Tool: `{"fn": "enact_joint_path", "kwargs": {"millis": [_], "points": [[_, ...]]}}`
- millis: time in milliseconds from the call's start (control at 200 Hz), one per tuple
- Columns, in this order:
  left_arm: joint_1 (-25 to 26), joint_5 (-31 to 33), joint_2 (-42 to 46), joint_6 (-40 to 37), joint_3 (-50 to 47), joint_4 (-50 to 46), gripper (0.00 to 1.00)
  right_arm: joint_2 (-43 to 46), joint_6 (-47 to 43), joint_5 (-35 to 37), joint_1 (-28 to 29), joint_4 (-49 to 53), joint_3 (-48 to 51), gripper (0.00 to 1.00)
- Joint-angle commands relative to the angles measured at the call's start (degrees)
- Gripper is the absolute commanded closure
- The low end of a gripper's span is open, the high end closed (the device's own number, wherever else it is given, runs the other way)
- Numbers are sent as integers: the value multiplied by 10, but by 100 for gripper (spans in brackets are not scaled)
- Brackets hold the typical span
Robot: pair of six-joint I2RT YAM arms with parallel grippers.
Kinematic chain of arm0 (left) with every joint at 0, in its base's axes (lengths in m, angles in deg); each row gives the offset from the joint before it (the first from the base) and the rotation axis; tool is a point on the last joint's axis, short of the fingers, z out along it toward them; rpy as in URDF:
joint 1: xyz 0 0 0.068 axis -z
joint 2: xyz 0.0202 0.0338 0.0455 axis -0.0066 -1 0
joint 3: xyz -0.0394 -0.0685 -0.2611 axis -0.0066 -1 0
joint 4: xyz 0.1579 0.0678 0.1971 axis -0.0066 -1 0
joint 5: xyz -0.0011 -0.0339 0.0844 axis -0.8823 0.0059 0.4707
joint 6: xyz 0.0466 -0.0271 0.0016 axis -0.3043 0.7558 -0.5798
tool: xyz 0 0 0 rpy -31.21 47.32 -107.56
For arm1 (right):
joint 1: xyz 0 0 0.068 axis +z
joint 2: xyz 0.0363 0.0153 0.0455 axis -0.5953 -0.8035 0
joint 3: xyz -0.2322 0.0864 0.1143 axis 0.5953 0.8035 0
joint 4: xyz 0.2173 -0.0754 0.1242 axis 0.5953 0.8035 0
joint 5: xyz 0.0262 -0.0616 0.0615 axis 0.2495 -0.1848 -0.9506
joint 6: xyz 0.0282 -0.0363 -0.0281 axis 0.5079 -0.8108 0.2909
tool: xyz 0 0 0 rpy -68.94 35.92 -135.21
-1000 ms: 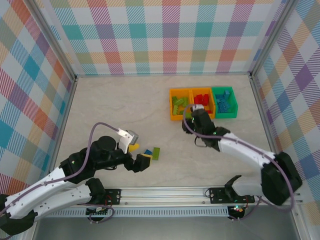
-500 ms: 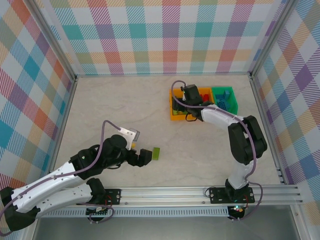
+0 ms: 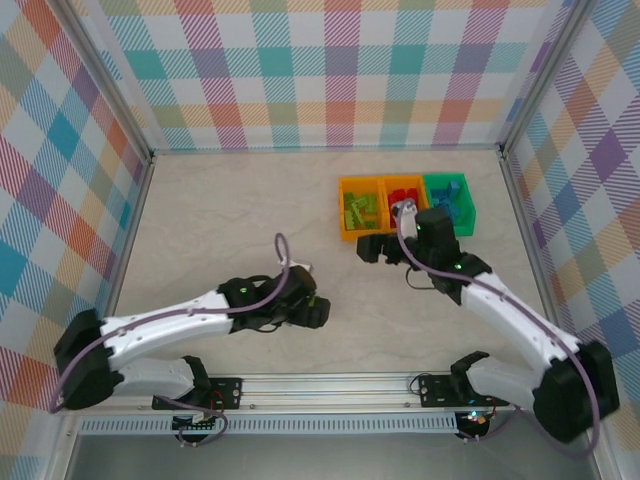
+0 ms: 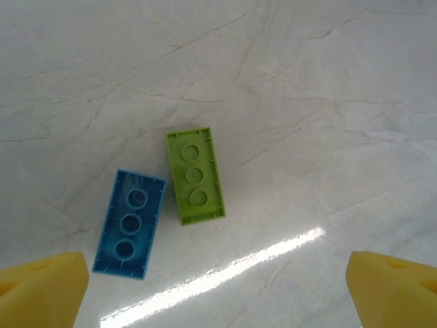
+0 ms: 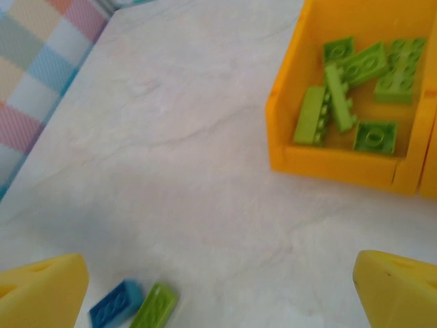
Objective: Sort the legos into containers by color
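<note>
The left wrist camera looks straight down on two loose legos lying on the worktop (image 3: 230,220): a lime brick (image 4: 196,175) and a blue brick (image 4: 130,223), side by side and just apart, each with three round marks in a row. The left pincer (image 4: 217,294) hangs over them with its yellow pads (image 4: 41,290) spread wide and nothing between them.

The right wrist camera catches the same pair from farther off, at the near left of its frame. Farther back it looks into the left orange bin (image 5: 287,147), where several lime bricks (image 5: 341,82) lie jumbled. The right pincer (image 5: 218,290) is also spread and empty.

From above, the pale marbled worktop has a metal rail (image 3: 330,385) at its near edge and pastel checked walls (image 3: 320,70) on three sides. The three bins stand touching in a row at the far right. The middle orange bin (image 3: 403,181) holds red bricks (image 3: 403,197) and the green bin (image 3: 468,215) holds blue bricks (image 3: 447,208).

The left arm lies low, stretched rightward across the near worktop. The right arm reaches from the near right up and leftward, its pincer just before the bins.
</note>
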Motion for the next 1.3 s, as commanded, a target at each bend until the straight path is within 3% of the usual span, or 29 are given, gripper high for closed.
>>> {"fn": "enact_joint_path", "kwargs": {"millis": [0, 110, 315, 840, 1295], "points": [[14, 61, -69, 20, 54, -15, 10, 79, 12, -61, -1, 67, 43, 0], [18, 100, -148, 28, 93, -31, 24, 148, 31, -78, -1, 98, 82, 0], [17, 167, -257, 38, 151, -77, 37, 182, 48, -71, -1, 106, 123, 0], [-16, 60, -331, 48, 116, 28, 52, 181, 65, -84, -1, 118, 123, 0], [-28, 27, -313, 56, 103, 75, 72, 224, 96, -196, 2, 220, 77, 0]]}}
